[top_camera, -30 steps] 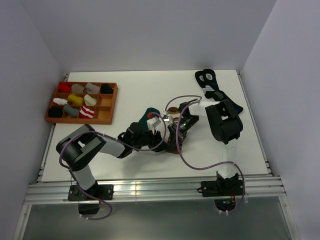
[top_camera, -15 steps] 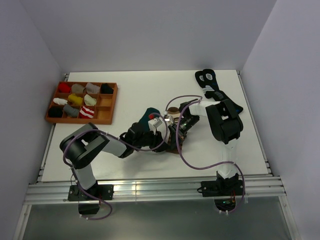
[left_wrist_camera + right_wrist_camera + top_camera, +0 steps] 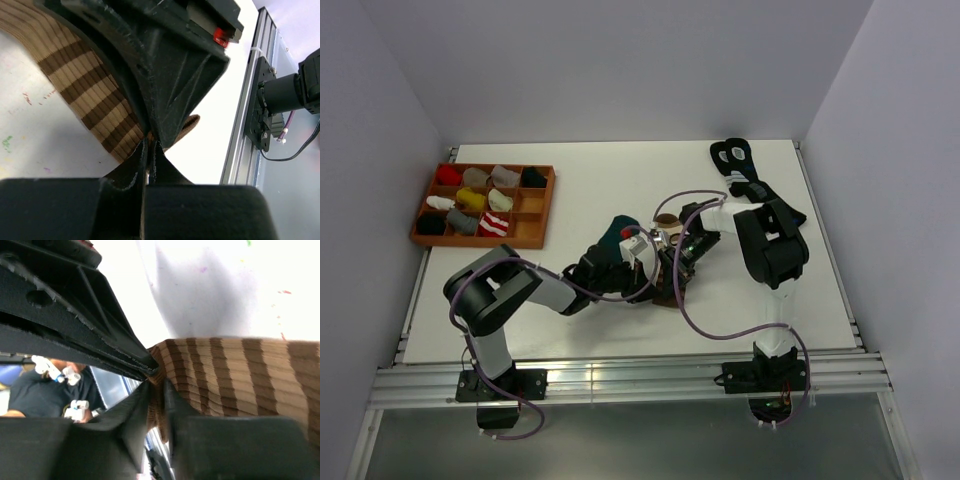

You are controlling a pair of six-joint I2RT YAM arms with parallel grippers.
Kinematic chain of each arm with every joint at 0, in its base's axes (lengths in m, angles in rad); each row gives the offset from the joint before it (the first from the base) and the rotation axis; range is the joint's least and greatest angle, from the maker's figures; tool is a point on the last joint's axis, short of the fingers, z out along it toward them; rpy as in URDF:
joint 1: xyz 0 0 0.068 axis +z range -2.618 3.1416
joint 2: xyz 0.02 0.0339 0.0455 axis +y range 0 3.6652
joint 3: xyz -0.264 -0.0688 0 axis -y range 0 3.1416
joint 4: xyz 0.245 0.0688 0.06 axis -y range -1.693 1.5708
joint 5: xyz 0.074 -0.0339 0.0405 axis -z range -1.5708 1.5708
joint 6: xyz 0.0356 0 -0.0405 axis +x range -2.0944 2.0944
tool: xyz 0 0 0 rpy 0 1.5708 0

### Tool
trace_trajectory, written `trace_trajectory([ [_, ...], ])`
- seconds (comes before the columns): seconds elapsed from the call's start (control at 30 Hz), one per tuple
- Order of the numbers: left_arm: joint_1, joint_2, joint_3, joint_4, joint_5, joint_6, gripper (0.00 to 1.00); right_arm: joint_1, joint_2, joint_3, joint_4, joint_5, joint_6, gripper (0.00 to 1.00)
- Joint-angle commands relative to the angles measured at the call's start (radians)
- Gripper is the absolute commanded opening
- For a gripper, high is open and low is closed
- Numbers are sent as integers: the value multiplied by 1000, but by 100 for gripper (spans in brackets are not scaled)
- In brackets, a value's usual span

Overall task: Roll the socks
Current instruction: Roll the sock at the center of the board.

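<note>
The right jaws are slightly open around an edge of the brown striped sock (image 3: pixel 235 375). The left jaws, pressed together and meeting them tip to tip, nip the same edge. The sock lies on the white worktop (image 3: pixel 570 200) near its front middle, just beside a dark green sock (image 3: pixel 616 230).

No legible text, label, brand or number anywhere

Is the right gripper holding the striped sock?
No, the right gripper is slightly open around the edge of the brown striped sock.
</note>
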Motion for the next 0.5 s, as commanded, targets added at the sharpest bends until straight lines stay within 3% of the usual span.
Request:
trace_trajectory([
  [0.0,-26,7,33,-1,6,18,0,-4,-87,-14,93,36,57,30],
  [0.03,-28,7,33,-6,4,16,0,-4,-97,-22,104,49,63,39],
  [0.13,-37,6,31,-20,-8,18,0,-6,-142,-31,131,81,86,52],
  [0.47,-52,27,59,-87,-60,-2,0,-27,-278,-75,262,245,201,54],
])
